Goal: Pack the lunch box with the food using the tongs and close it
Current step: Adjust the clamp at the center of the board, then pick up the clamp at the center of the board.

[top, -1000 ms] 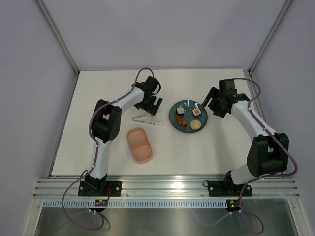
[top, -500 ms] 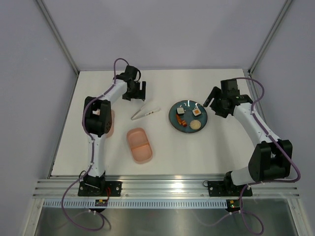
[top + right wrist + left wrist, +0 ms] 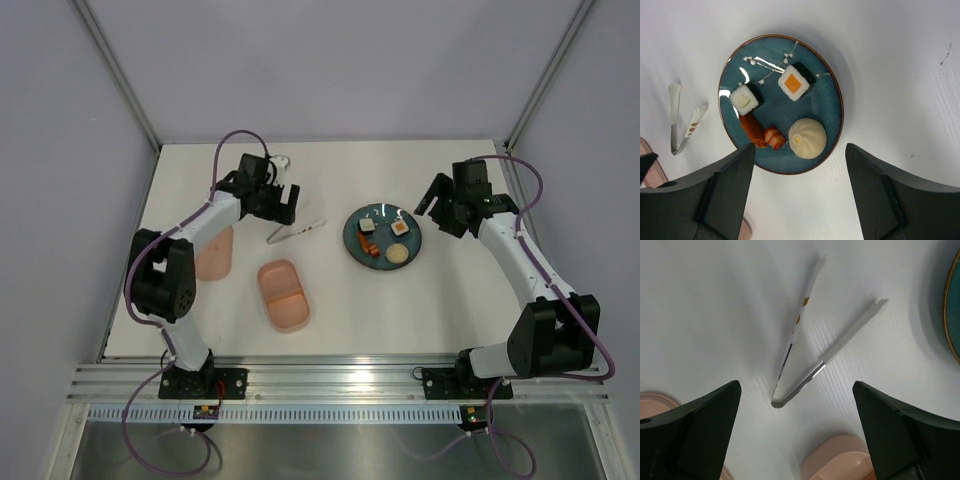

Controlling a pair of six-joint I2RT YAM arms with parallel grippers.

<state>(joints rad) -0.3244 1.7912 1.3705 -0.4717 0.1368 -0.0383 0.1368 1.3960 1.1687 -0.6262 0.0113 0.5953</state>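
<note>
The thin pale metal V-shaped tongs (image 3: 296,231) lie flat on the white table (image 3: 450,300), at 12 o'clock from the open salmon-pink two-compartment lunch box (image 3: 284,295). The left gripper (image 3: 795,385) hovers over them, fingers spread wide and empty. The right gripper (image 3: 800,147), also spread, hangs above the dark teal round plate (image 3: 825,102) carrying two rice rolls (image 3: 796,82), a beige bun (image 3: 807,138) and orange-red sausage bits (image 3: 760,134). The pink lid (image 3: 213,255) lies at 10 o'clock from the box
</note>
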